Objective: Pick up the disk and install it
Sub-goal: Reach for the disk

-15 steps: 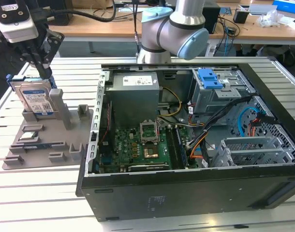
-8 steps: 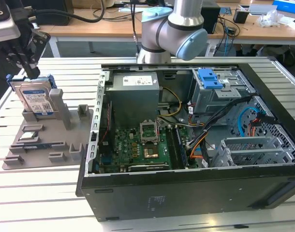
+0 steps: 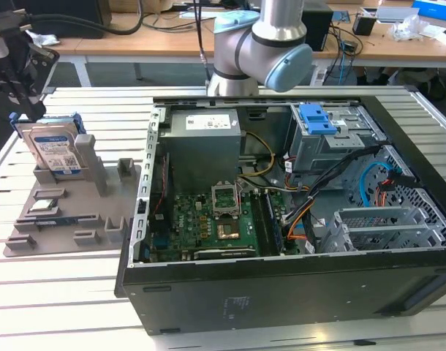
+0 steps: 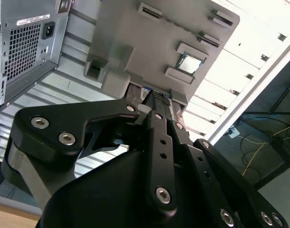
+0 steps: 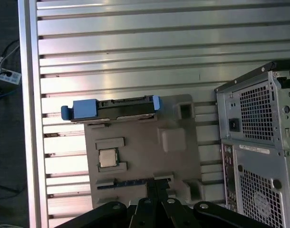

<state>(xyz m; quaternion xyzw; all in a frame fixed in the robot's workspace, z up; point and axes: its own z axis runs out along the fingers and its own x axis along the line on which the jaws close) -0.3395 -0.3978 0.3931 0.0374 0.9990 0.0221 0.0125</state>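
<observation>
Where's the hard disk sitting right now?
On the exterior view's left, the disk stands on edge in the grey holder tray, beside the open computer case.

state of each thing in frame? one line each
Silver hard disk in blue carrier: upright in grey fixture tray slot, not installed.
Black computer case: lying flat, side open.
Blue slotted bracket: sitting atop grey drive cage.
Square processor chip: seated in tray pocket.
Gripper: right by the disk's top edge.
</observation>
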